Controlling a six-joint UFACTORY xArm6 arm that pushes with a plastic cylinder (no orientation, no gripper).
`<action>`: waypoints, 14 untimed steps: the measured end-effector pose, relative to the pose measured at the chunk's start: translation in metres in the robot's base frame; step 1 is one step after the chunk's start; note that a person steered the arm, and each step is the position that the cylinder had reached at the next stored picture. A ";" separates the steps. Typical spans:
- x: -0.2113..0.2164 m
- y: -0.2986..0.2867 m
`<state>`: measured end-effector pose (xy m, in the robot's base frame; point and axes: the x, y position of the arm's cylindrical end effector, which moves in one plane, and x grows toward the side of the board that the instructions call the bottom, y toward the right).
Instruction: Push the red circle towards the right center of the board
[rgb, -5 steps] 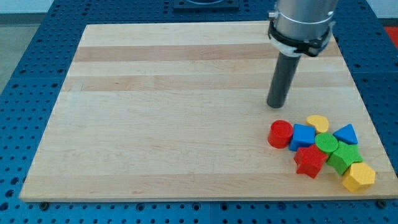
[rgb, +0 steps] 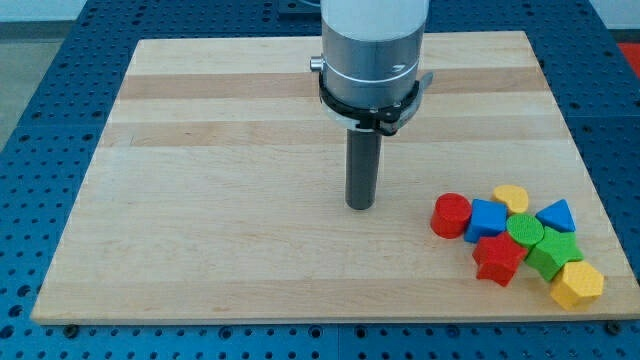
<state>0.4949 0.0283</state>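
The red circle is a short red cylinder at the left end of a cluster of blocks in the board's lower right. My tip rests on the wooden board, to the left of the red circle and a little above it, with a clear gap between them. It touches no block.
Right of the red circle lie a blue block, a yellow block, a blue triangle, a green circle, a green block, a red star-like block and a yellow hexagon.
My tip has moved left and down the view, from above the cluster to a spot left of the red circle. No block has moved.
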 end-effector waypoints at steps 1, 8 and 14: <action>0.001 0.000; 0.069 0.075; -0.027 0.093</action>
<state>0.4679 0.1212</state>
